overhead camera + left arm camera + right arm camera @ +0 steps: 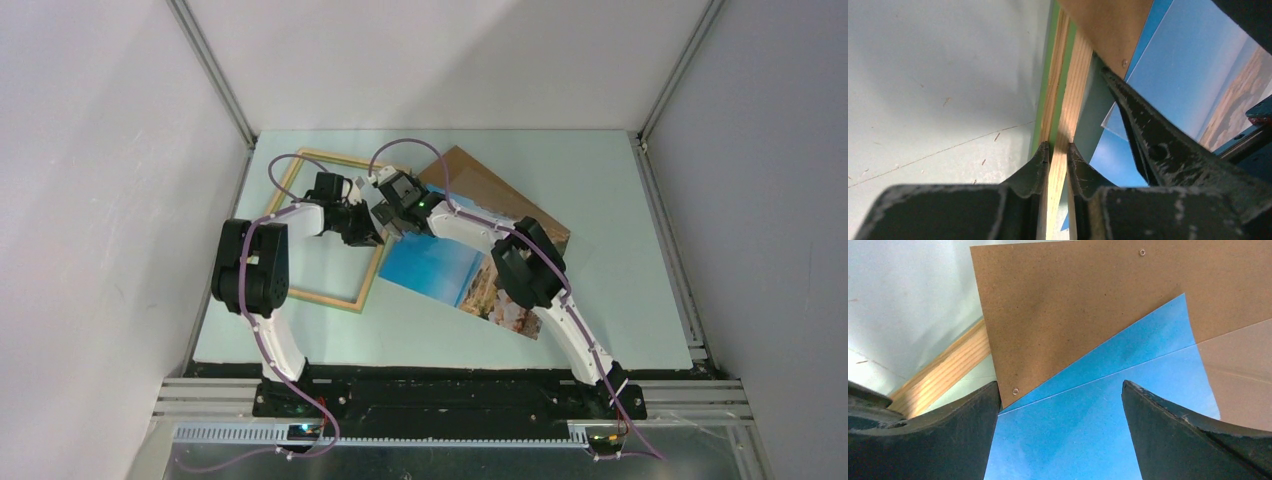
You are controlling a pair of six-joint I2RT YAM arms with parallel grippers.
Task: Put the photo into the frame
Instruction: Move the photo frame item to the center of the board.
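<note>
The frame (325, 296) lies at the left of the table with its pale wood side up. My left gripper (368, 234) is shut on the frame's right rail. In the left wrist view both fingers (1035, 167) clamp the wooden rail (1068, 90), and a green face shows beside it. The photo (440, 268), blue sky over pale shore, lies picture-up just right of the frame. My right gripper (389, 217) hangs open over the photo's upper left corner. Between its jaws in the right wrist view (1060, 385) I see the blue print (1088, 435) and a corner of the brown board.
A brown backing board (495, 190) lies behind the photo and partly under it; its corner (1073, 305) reaches toward the frame rail (948, 372). The two grippers nearly touch; the right one's finger (1158, 137) shows in the left wrist view. White walls enclose the table.
</note>
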